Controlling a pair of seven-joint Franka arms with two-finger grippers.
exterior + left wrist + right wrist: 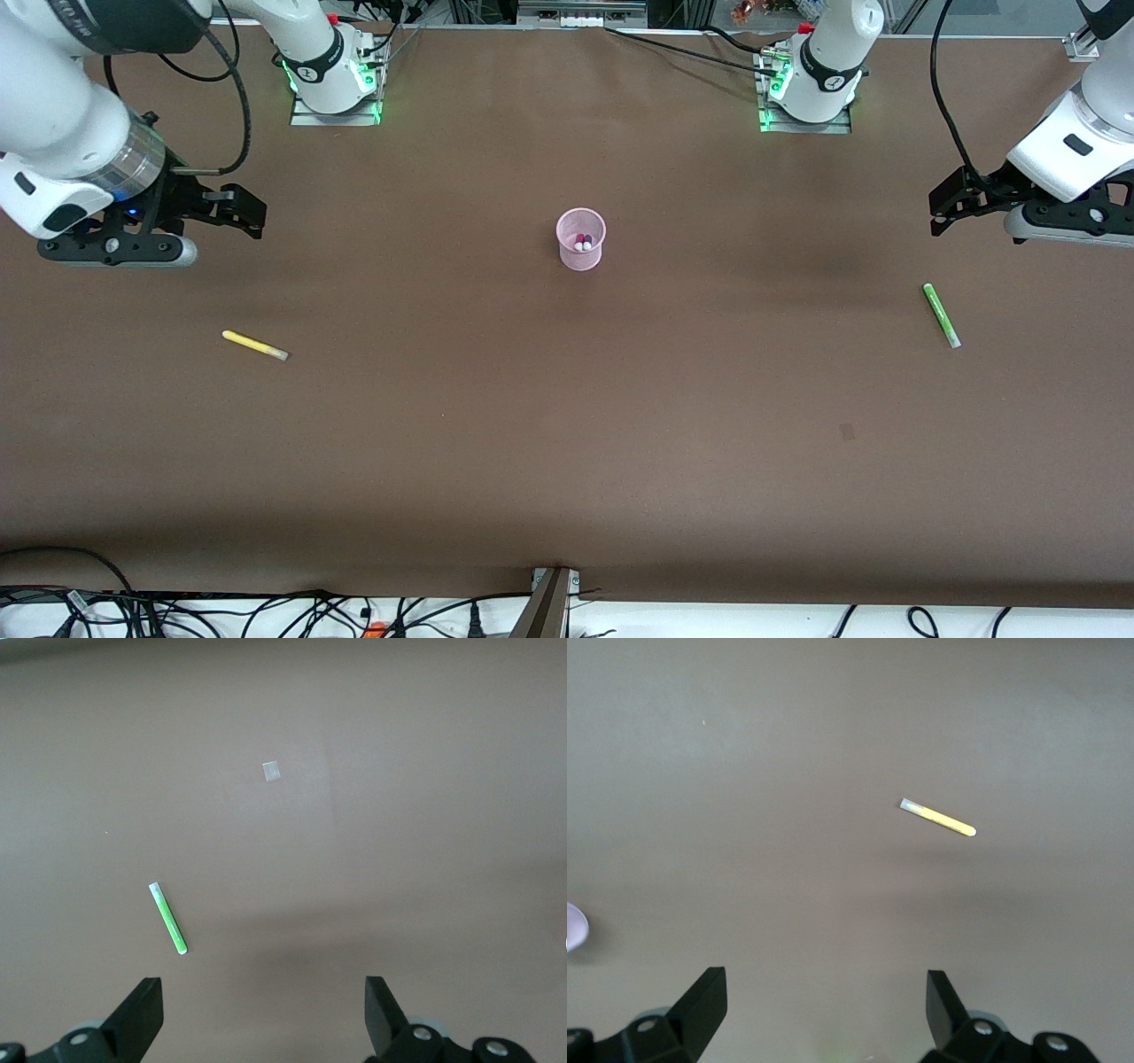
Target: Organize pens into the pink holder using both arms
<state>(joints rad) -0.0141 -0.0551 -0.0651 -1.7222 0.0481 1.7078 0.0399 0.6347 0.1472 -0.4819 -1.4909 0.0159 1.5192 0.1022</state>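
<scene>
Pink holder (581,239) sitting frame center, holding 2 pens (582,242). Yellow pen (255,346) lying lower in frame, green pen (941,315) at frame's other edge. Left gripper (935,213) and right gripper (257,216) hovering, fingers spread, empty.

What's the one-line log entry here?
holder: two pens in | yellow pen, green pen: on table | left gripper, right gripper: open, empty

No legible text, label, brand, number or sign appears anywhere on the brown table (567,425) or around the pink holder (580,239).
</scene>
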